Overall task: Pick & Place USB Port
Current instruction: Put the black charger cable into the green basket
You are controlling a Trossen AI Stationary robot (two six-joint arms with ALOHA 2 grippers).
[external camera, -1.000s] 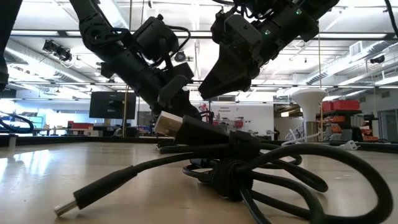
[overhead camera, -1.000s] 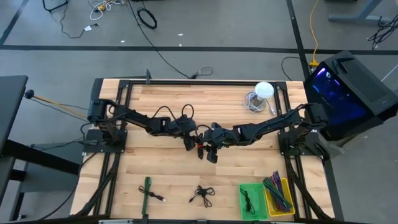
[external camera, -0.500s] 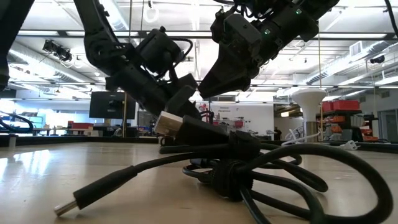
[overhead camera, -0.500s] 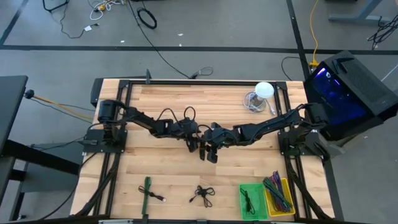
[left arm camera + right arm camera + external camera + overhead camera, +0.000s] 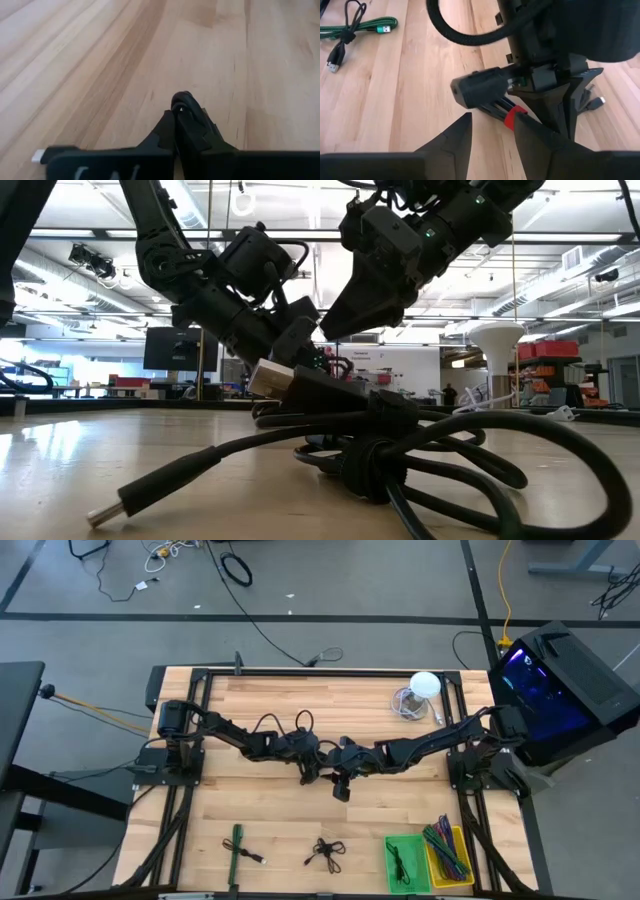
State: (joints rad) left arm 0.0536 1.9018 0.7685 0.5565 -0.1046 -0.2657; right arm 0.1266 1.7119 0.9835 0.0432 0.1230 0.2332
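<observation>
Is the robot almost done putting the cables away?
Not yet. Some cables already lie in the green bin and yellow bin. Mid-table, the left gripper is shut and the right gripper is open by a red-banded bundle. A green cable and black cable wait on the table.

The left gripper (image 5: 313, 766) was already beside the right gripper (image 5: 340, 786) at mid-table, and its fingers (image 5: 186, 119), wide apart a second ago, are now pressed together on a black cable (image 5: 181, 98).
</observation>
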